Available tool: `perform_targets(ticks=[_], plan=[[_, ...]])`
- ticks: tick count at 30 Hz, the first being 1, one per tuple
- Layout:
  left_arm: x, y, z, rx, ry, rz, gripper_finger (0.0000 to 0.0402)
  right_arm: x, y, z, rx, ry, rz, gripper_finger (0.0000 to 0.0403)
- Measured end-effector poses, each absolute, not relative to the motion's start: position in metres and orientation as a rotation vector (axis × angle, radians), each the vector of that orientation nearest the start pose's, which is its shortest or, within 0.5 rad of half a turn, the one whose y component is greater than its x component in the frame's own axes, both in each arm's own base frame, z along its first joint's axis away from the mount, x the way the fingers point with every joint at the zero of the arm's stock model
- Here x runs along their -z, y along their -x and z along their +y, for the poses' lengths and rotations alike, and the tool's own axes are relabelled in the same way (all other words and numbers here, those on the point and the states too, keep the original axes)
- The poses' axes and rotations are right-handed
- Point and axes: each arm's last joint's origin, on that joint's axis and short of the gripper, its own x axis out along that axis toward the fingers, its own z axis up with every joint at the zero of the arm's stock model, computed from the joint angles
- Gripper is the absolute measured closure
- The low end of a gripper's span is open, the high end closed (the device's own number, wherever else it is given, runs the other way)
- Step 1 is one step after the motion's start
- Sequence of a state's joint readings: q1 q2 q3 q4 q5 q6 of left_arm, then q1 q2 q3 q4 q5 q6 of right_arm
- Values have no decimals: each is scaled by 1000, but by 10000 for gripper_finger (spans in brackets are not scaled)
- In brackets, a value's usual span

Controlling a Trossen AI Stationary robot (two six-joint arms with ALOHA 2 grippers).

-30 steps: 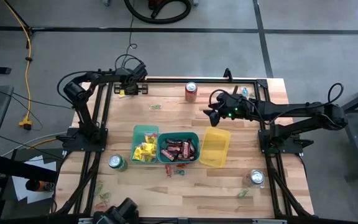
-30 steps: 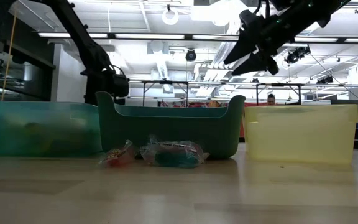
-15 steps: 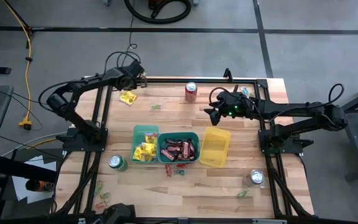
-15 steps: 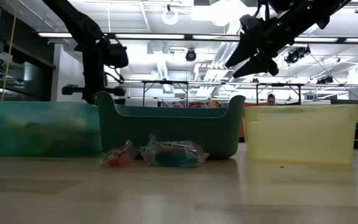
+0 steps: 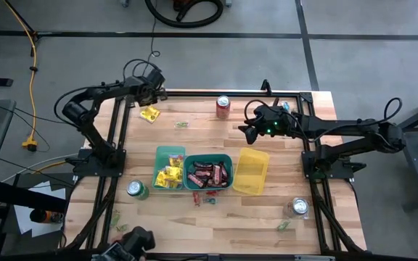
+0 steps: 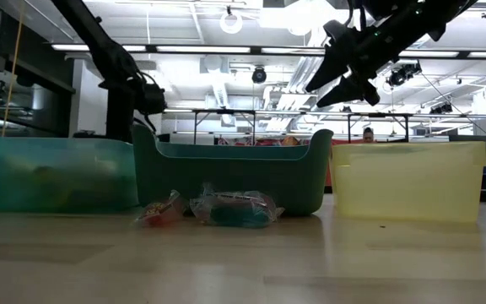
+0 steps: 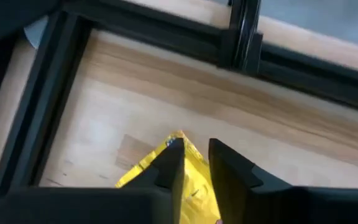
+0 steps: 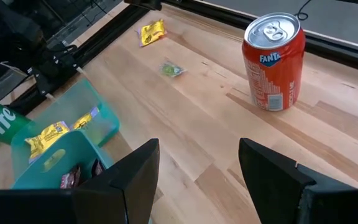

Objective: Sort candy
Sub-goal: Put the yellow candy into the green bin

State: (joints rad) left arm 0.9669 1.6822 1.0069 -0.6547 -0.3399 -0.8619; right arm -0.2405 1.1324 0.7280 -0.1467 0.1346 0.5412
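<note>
Near edge: green can [image 5: 136, 190], silver can [image 5: 300, 206], loose sweets [image 5: 209, 199] just before three bins [image 5: 207, 172], two of them holding yellow packets and brown bars. Beyond the bins: bare wood; right gripper [image 5: 247, 132] hangs above it, jaws wide, empty. Far edge: red can [image 5: 223, 106], green sweet [image 5: 181, 125], yellow packet [image 5: 149, 114]; left gripper [image 5: 149, 96] over it, jaws narrow, not gripping.
</note>
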Motion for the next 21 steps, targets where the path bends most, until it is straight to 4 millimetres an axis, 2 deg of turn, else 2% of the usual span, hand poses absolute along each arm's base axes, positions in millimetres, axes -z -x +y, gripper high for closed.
perform_targets(ticks=[11, 17, 21], plan=[[-163, -171, 243, -1605, 1026, 905, 243, -251, -231, -61, 507, -550, 443, 187], [-145, -161, 231, -1601, 1159, 920, 236, -250, -231, -61, 508, -551, 445, 187], [-141, -164, 226, -1589, 1113, 954, 236, -250, -231, -61, 509, -551, 449, 187]])
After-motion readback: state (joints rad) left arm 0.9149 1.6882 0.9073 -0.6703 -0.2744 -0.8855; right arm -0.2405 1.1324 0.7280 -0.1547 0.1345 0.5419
